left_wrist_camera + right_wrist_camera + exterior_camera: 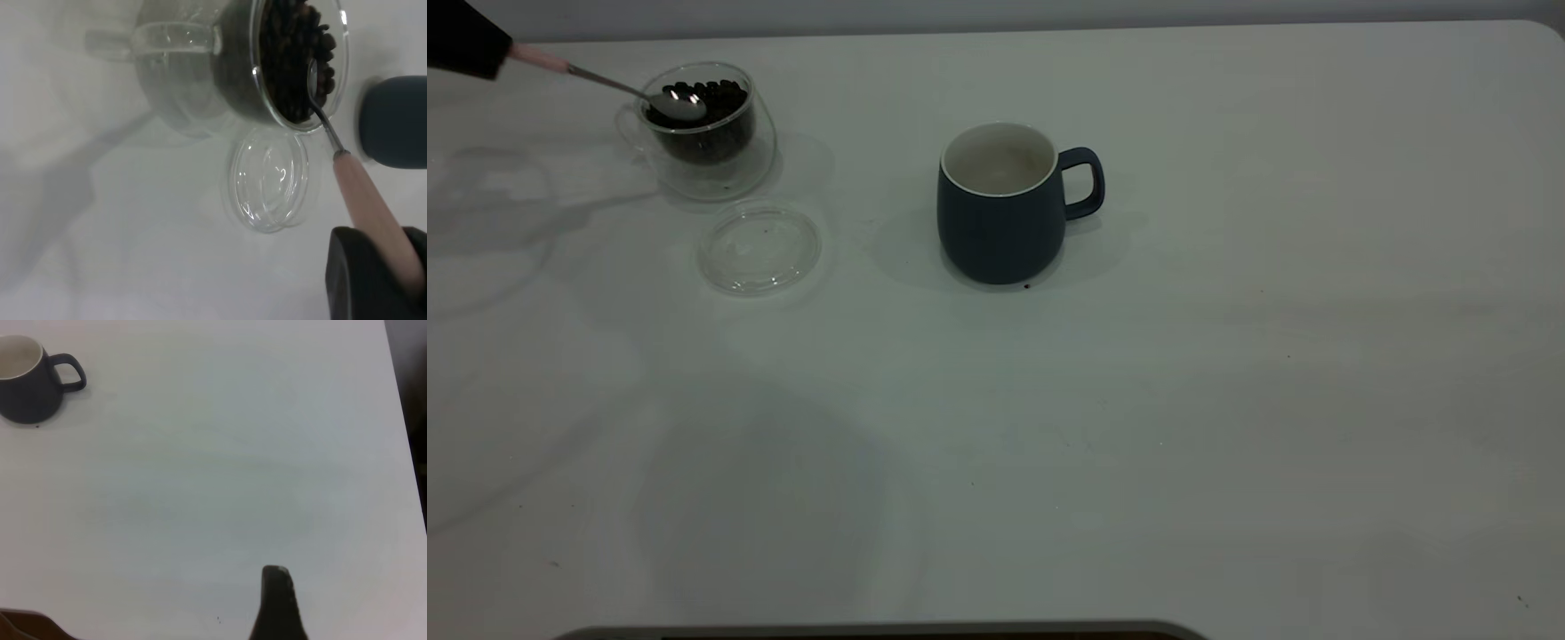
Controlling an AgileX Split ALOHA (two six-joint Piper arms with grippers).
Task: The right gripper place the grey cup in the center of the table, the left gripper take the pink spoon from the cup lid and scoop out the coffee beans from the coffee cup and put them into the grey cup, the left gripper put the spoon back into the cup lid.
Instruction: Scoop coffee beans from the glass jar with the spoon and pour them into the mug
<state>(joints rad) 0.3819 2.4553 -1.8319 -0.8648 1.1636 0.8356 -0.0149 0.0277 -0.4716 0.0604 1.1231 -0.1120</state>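
Observation:
My left gripper (463,40) is at the far left edge, shut on the pink spoon (605,82) by its handle. The spoon's metal bowl is over the coffee beans (716,111) inside the coffee cup (707,178). The cup lid (759,247) lies flat and empty just in front of that cup. The grey cup (1000,222) stands upright near the table's middle, handle to the right, its inside looking empty. In the left wrist view my gripper (380,273) clamps the spoon handle (363,193) below and right of the lid (270,180). Only a black part of my right gripper (277,603) shows, far from the grey cup (27,383).
The white table (1227,400) stretches wide to the right and front of the grey cup, with tiny dark specks. A dark strip runs along the front edge (889,631). The table's right edge shows in the right wrist view (400,420).

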